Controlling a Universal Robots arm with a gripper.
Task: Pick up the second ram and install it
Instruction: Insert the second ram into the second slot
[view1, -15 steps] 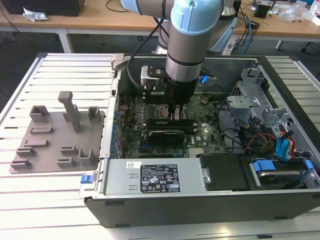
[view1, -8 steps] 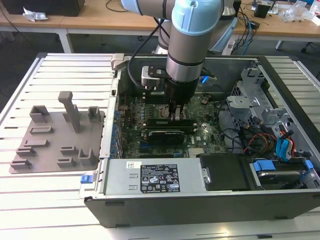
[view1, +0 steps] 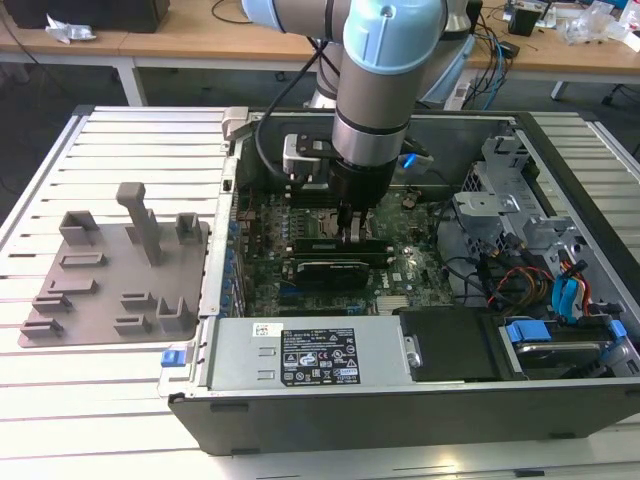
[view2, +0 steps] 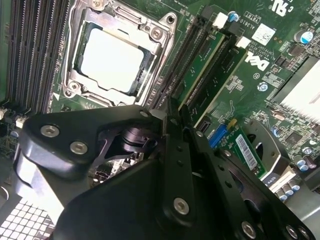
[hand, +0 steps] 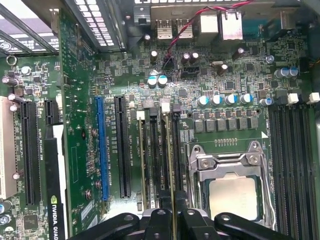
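So the arm is reaching straight down into the open PC case (view1: 560, 400), with the claw (view1: 352, 228) parked right over the memory slots next to the CPU socket (hand: 231, 186). In the first wrist view there's a thin green edge running up from between the 2 fingertips (hand: 161, 218) along 1 of the slots. I'd say that's the second ram (hand: 173, 165), pinched around its middle with the fingers nearly closed on it. It looks lined up with the slot and at least partly down in it, but I can't tell if it's fully seated or if the white end latches (hand: 165, 106) have clicked over. So my guess: pickup is done, the insert is mid-way, and the final push and the let-go are left.

In the second wrist view another green stick (view2: 207, 62) already sits in a slot just beside, so there's not much room either side of the fingers.

Other stuff around: the grey plastic tray (view1: 110, 275) with upright blocks sits on the slatted surface (view1: 120, 140) towards the exterior view's left, well apart from the claw. The black graphics card (view1: 330, 272) lies near the slots, the power supply (view1: 300, 355) is along the case's near side, and a bunch of drive cables (view1: 545, 285) crowd the case towards the exterior view's right. The case walls box the arm in.
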